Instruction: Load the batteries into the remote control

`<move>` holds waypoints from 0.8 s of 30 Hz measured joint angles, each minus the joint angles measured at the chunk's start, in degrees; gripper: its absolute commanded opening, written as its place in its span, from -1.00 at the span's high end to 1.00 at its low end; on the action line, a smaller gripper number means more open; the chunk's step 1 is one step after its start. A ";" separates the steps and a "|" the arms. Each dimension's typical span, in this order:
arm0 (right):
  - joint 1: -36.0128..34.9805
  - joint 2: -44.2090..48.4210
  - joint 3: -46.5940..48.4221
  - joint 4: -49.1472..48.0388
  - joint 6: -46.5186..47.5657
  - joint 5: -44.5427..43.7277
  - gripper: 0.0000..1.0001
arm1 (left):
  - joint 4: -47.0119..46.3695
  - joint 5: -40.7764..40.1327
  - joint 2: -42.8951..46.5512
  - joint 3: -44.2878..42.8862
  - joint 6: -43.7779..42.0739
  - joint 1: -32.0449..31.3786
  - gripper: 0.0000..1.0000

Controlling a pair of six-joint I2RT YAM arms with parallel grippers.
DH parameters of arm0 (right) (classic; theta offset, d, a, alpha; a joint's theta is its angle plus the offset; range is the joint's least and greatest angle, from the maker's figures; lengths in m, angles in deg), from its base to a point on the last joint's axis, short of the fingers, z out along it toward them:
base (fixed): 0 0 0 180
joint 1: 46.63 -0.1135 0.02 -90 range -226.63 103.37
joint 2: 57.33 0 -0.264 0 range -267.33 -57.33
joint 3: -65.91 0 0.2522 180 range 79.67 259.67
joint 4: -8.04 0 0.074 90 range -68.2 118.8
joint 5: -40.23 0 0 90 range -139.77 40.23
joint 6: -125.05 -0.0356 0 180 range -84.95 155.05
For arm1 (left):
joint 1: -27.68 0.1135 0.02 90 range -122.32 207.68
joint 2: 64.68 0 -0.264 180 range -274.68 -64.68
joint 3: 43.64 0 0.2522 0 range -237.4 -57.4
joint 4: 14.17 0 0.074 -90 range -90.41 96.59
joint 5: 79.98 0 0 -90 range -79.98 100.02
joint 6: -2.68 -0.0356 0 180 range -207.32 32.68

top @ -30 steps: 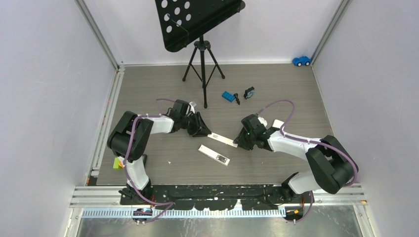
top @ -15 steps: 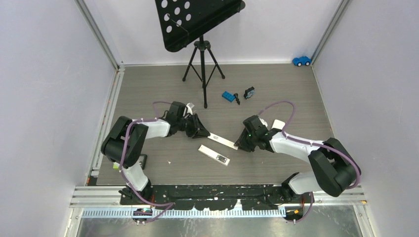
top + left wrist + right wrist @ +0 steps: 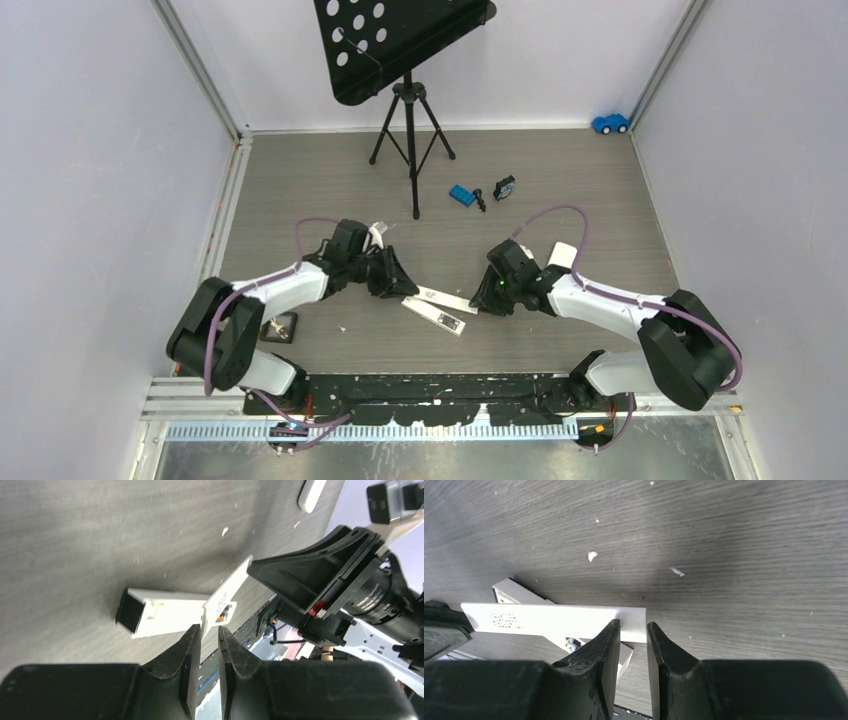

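Centrally, a little toward the near edge of the desk, the remote control (image 3: 435, 316) lies flat. Its white body is partly covered by a thin white plate (image 3: 440, 296) that both arms hold just above it.

The left gripper (image 3: 405, 285) is narrowed onto the plate's left end. In the left wrist view its fingers (image 3: 194, 647) pinch the plate (image 3: 227, 592) almost edge-on, so the plate's face is hard to read. The right gripper (image 3: 482, 297) is clamped on the other end, and its fingers (image 3: 606, 645) cover that corner of the plate (image 3: 554, 620).

Below the plate, the right wrist view shows both ends of the remote (image 3: 509, 591), plus a small dark cylindrical bit (image 3: 572, 642) at its edge. I cannot tell whether that bit is one of the batteries. No cell can be made out from above.

Toward the far edge stand a music stand (image 3: 410, 40), a blue toy brick (image 3: 461, 195) and a small black-and-blue block (image 3: 504, 186). A blue toy car (image 3: 610, 123) sits at the far right corner. A small white object (image 3: 562, 252) is half hidden by the right arm's cable.
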 measured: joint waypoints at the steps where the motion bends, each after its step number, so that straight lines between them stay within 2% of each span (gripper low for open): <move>1: -0.50 0.22 0.00 0.17 0.13 0.02 0.39 | 0.59 -0.15 1.53 1.16 0.11 -0.31 0.59; 12: -5.90 3.89 0.02 2.58 0.28 -0.24 0.38 | 6.40 -2.16 15.87 10.60 2.58 -2.75 0.57; 20: -7.87 3.45 0.74 2.62 0.24 -1.79 0.39 | 6.73 -4.33 17.38 13.68 3.28 -3.02 0.54; 24: -8.39 3.17 1.31 3.02 0.24 -3.61 0.39 | 6.47 -4.74 16.55 13.70 3.26 -3.02 0.45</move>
